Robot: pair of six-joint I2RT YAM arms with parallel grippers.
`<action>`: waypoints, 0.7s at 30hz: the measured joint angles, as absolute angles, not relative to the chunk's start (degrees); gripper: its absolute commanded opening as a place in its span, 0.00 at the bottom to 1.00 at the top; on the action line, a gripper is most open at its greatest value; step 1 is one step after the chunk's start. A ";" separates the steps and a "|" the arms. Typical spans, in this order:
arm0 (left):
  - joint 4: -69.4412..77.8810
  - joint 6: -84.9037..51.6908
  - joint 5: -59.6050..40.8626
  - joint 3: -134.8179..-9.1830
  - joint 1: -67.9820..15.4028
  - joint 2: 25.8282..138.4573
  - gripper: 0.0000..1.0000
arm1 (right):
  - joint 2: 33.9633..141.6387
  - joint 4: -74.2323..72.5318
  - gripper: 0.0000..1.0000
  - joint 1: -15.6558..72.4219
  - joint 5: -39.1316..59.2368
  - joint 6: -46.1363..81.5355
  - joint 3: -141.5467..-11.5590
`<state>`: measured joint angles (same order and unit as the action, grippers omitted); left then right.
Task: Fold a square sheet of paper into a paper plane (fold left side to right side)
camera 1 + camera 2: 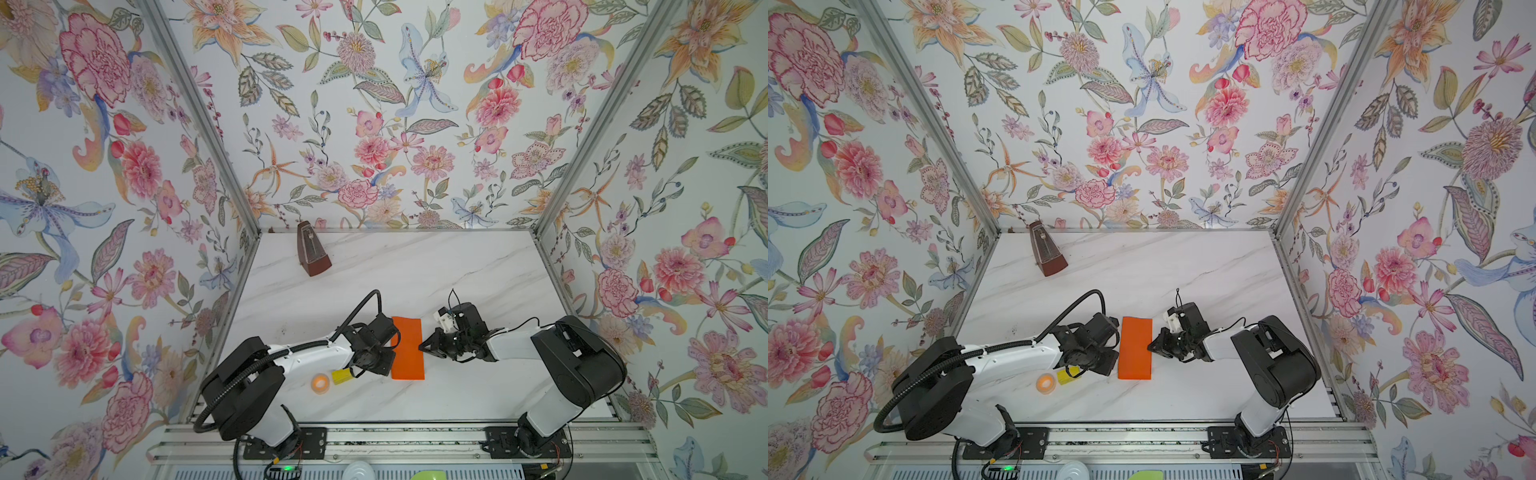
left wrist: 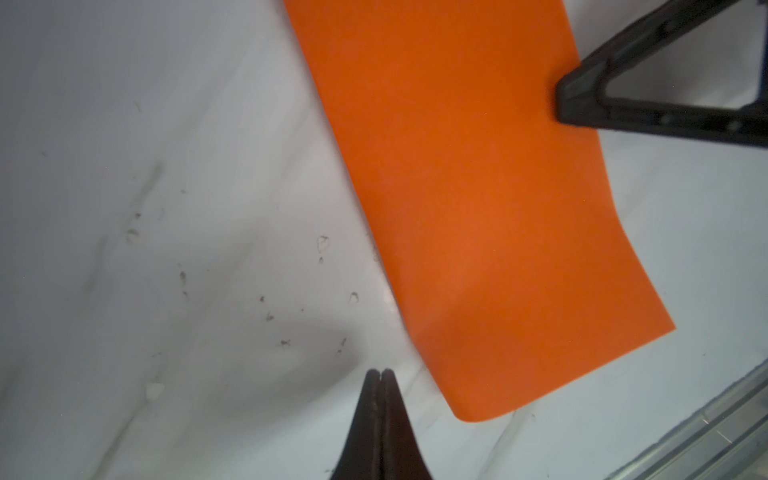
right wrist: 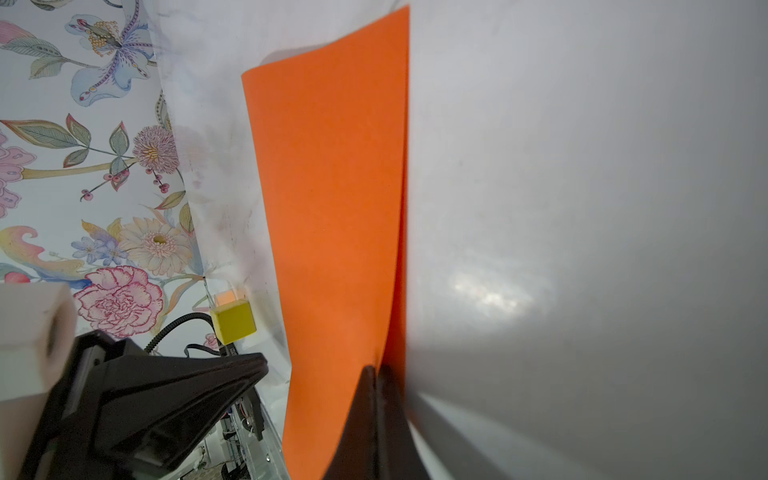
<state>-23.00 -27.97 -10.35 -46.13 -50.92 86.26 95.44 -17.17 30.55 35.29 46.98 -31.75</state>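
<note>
**Top views: square sheet of paper [image 1: 408,349] doubled into a narrow strip, a tool at each long edge**

From my station I see the sheet [image 1: 1134,349] lying on the marble table [image 1: 457,270], its long edges running away from the arm bases. In the right wrist view the sheet [image 3: 332,208] shows two layers along one edge, the upper one bowing up a little off the lower.

The left tool [image 2: 381,374] is fully closed, finger against finger, with nothing between them. The left wrist view puts it just beside the sheet [image 2: 478,208], off its left long edge and close to a corner, not touching the paper. In both top views the wrist body hides its tip.

The right tool [image 1: 421,347] is closed as well. In both top views its tip meets the sheet's right long edge about halfway along. The right wrist view shows the pressed-together fingertips [image 3: 365,395] right at the layered edge. I cannot tell whether any paper is caught between them.

Left of the sheet, by its nearer corner, a yellow block [image 1: 341,376] lies partly under the left arm. An orange tape ring [image 1: 320,382] sits just beside the block, on the side away from the sheet. A brown metronome [image 1: 312,251] stands well beyond the sheet, near the back wall.
</note>
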 measured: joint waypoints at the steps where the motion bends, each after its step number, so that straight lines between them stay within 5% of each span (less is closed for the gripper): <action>1: -22.76 -27.99 -10.85 -46.63 -50.92 85.97 0.02 | 95.44 -17.12 0.00 30.55 35.29 46.96 -31.73; 21: -21.41 -24.77 -19.07 -47.33 -52.80 92.66 0.01 | 94.96 -15.90 0.00 30.22 35.35 46.94 -31.73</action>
<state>-21.41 -24.77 -19.07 -47.33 -52.80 92.66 94.96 -15.90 30.22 35.35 46.94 -31.73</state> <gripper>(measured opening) 0.044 0.048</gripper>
